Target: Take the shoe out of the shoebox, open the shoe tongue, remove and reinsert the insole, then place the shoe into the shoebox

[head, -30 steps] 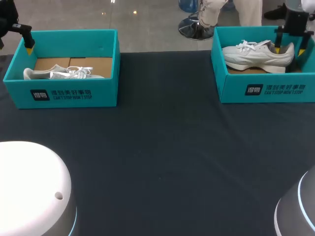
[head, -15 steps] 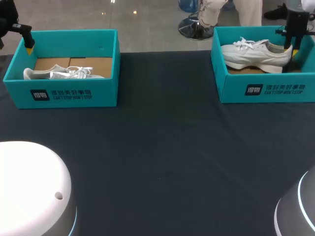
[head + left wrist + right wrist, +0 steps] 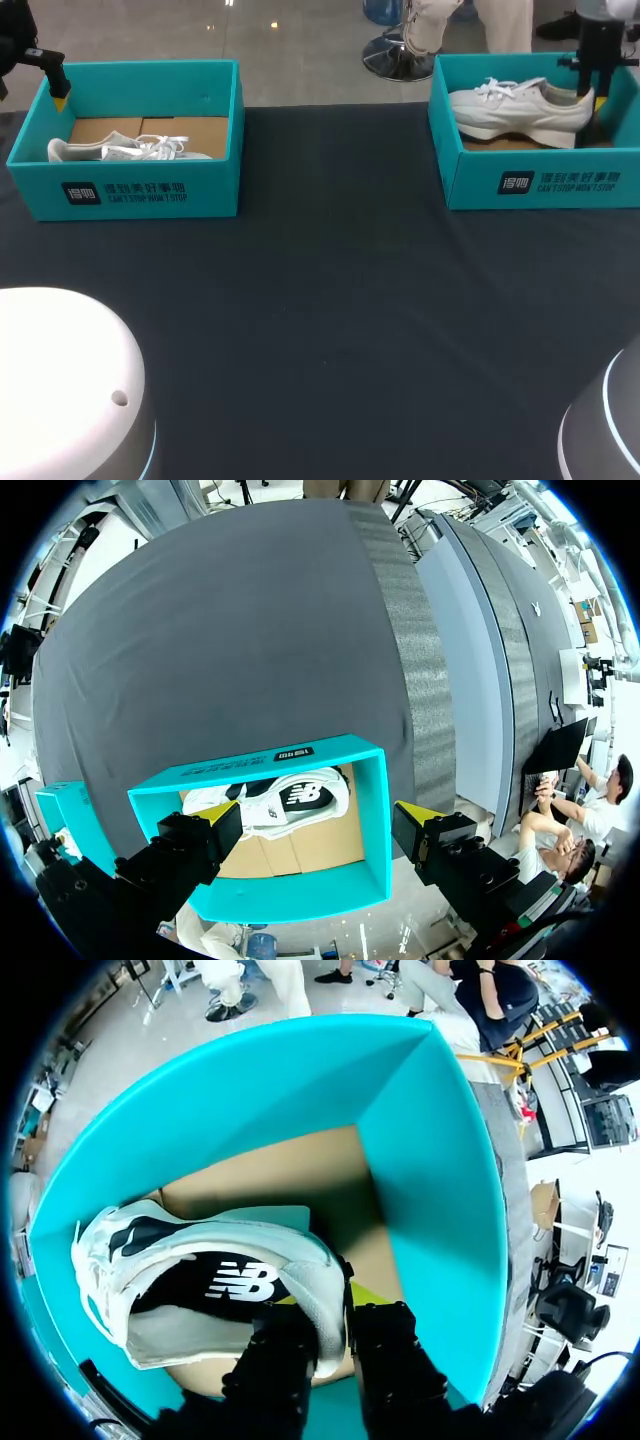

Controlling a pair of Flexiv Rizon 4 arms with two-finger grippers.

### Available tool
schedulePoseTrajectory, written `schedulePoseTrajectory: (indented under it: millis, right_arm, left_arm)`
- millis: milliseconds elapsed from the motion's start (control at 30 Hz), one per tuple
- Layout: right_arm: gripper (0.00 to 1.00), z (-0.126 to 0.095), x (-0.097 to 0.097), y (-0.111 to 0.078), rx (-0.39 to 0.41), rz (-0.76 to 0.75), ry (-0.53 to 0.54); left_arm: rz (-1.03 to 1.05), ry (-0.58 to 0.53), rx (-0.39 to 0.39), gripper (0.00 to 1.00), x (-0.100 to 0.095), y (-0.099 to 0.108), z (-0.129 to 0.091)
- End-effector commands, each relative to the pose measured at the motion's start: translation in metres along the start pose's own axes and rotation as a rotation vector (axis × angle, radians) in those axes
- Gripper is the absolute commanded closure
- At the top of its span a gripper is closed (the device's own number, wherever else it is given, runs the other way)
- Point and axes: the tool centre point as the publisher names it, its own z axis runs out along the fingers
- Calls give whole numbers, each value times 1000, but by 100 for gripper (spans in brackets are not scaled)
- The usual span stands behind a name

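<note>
Dark table; white laced shoe, heel pinched in right tool; left tool wide.

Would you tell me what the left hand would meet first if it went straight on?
Likely the left box: the left hand hangs over its corner, one finger inside, one just outside, so the wall's rim or floor comes first; depth is unclear.

I assess this as a robotics test lab. Evidence: a work table under a dark grey padded cover; two identical teal boxes along its far edge, left shoebox with left shoe, right shoebox with right shoe; my left arm and my right arm, one at each box.
</note>
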Motion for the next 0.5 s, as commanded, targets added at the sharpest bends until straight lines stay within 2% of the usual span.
schedulePoseTrajectory:
  millis: [33, 500]
  right_arm:
    - [100, -17, -3, -8, -14, 9, -15]
    - [100, -48, -19, -29, -56, 17, -55]
  left_arm:
    - [0, 2, -2, 0, 0, -1, 0]
    - [0, 2, -2, 0, 0, -1, 0]
